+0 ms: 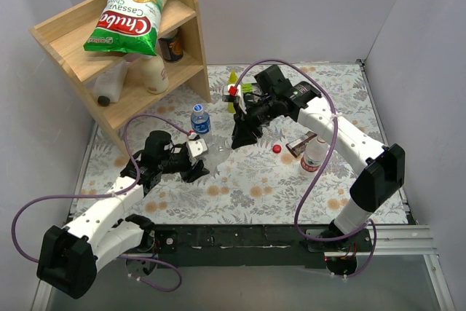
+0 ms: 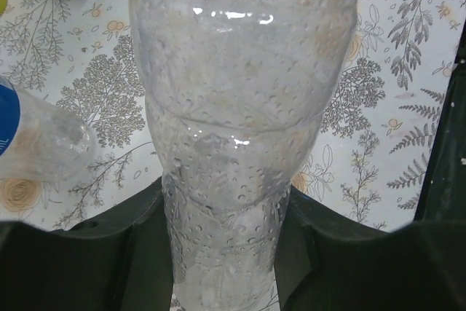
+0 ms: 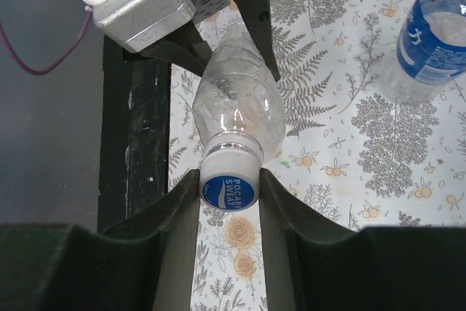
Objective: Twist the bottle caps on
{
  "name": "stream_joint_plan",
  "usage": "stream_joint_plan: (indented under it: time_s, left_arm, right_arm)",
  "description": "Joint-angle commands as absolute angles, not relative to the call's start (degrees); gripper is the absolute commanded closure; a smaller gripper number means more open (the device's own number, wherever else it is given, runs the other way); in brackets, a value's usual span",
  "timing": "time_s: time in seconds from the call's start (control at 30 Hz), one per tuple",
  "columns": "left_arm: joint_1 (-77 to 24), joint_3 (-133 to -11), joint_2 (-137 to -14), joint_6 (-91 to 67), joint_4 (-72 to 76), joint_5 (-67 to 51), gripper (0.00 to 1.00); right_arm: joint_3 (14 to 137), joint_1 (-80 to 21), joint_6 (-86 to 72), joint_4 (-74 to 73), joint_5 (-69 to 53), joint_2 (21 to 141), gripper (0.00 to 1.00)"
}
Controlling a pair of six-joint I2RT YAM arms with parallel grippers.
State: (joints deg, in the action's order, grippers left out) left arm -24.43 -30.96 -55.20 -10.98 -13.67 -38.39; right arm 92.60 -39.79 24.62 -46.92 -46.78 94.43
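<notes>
Right gripper (image 3: pixel 229 181): closed on the blue cap (image 3: pixel 228 189), fingers (image 3: pixel 175 238) pressed one against each side of its rim.
Blue cap: centred between those fingers, printed face turned to the wrist camera, seated on the neck of the unlabelled bottle (image 3: pixel 237 103).
Unlabelled bottle: stretched between the two grippers, neck end at the right gripper, far end in the left one; clear and crumpled-looking (whether it touches the table, cannot tell).
Left gripper (image 2: pixel 222 202): clamped on the bottle's narrowed lower part, fingers (image 2: pixel 109 253) tight on either side, wider body reaching away past the tips.
Blue-labelled bottle (image 1: pixel 200 120): upright on the table (image 1: pixel 255 194), just beyond the left gripper, apart from both sets of fingers.
Red cap (image 1: pixel 277 148): loose on the table, to the right of the right gripper, untouched.
Red-and-white-labelled bottle (image 1: pixel 314 152): standing upright just right of the red cap, under the right arm's forearm, well away from the fingers.
</notes>
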Motion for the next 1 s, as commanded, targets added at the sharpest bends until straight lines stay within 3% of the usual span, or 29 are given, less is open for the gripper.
stream_joint_plan:
  time_s: [0.0, 0.43, 0.73, 0.97]
  left_arm:
    - [-24.5, -31.6, -51.1, -6.8, -6.7, -40.6, 1.0]
    - [-24.9, -33.1, -54.3, -17.7, 3.5, -34.3, 1.0]
    - [-25.1, -31.8, -54.8, -15.3, 6.2, -30.6, 1.0]
    - [-25.1, -29.1, -52.7, -13.4, 5.1, -31.9, 1.0]
  right_arm:
    - [93.6, -41.3, 27.5, -51.3, -49.0, 95.8, 0.95]
    - [87.6, -42.5, 12.1, -44.7, -48.4, 95.5, 0.94]
    - [87.4, -42.4, 6.7, -44.9, -47.1, 96.7, 0.92]
    - [88.7, -41.7, 8.9, -45.5, -45.7, 97.0, 0.8]
